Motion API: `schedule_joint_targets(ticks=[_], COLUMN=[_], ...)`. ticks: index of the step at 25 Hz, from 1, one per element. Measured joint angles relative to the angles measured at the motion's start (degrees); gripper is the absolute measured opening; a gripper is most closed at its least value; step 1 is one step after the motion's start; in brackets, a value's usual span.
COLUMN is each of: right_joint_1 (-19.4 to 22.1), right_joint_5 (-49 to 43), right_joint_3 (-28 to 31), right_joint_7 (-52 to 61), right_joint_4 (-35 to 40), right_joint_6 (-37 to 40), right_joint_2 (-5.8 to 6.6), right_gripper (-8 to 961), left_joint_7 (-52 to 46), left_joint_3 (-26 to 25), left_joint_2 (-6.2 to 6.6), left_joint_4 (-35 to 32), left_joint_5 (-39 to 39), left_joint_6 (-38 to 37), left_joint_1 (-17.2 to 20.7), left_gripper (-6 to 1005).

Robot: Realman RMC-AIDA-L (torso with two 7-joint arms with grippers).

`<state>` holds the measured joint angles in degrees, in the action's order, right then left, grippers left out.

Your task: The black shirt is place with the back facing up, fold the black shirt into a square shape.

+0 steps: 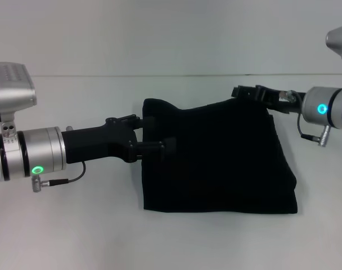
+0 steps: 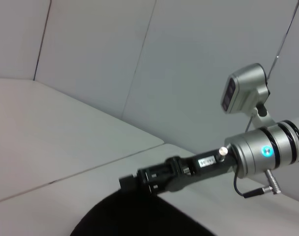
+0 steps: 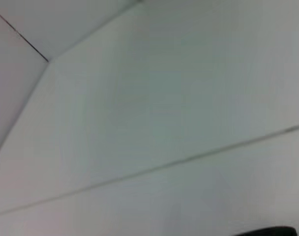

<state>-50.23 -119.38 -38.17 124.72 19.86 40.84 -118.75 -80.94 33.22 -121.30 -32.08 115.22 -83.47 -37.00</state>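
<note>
A black shirt [image 1: 216, 163], folded to a rough square, lies mid-table on a white tabletop [image 1: 75, 230] before a pale wall. The left gripper [image 1: 158, 136] reaches over the shirt's left edge, its fingers [image 1: 170, 145] spread apart above the cloth, grasping nothing. The right gripper [image 1: 247, 91] sits at the far right corner; whether it grips cannot be told.

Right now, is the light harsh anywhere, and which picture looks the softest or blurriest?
Head view: even, soft light, only a faint shadow under the black shirt, whose folds vanish into flat black. Left wrist view: mild blur, the right gripper readable. Right wrist view: softest, mostly bare wall and table, no glare.
</note>
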Motion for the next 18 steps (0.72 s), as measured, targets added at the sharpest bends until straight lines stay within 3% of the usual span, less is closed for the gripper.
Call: schedule_joint_targets(ticks=[12, 15, 18], right_joint_1=[2.9, 4.6, 6.3], right_joint_5=[6.9, 6.9, 6.9], right_joint_3=[0.3, 0.3, 0.3], right_joint_7=[-3.8, -3.2, -3.1], right_joint_4=[0.0, 0.4, 0.9], right_joint_6=[-2.7, -2.3, 0.2], right_joint_2=[0.19, 0.54, 1.69], right_gripper=[765, 765, 765], left_joint_7=[0.1, 0.0, 0.0], left_joint_3=[0.0, 0.0, 0.0], left_joint_2=[-0.03, 0.02, 0.04], left_joint_4=[0.0, 0.0, 0.0], left_joint_5=[0.0, 0.0, 0.1], left_joint_6=[0.8, 0.8, 0.8], left_joint_1=[0.2, 0.3, 0.3], left_gripper=[904, 904, 905])
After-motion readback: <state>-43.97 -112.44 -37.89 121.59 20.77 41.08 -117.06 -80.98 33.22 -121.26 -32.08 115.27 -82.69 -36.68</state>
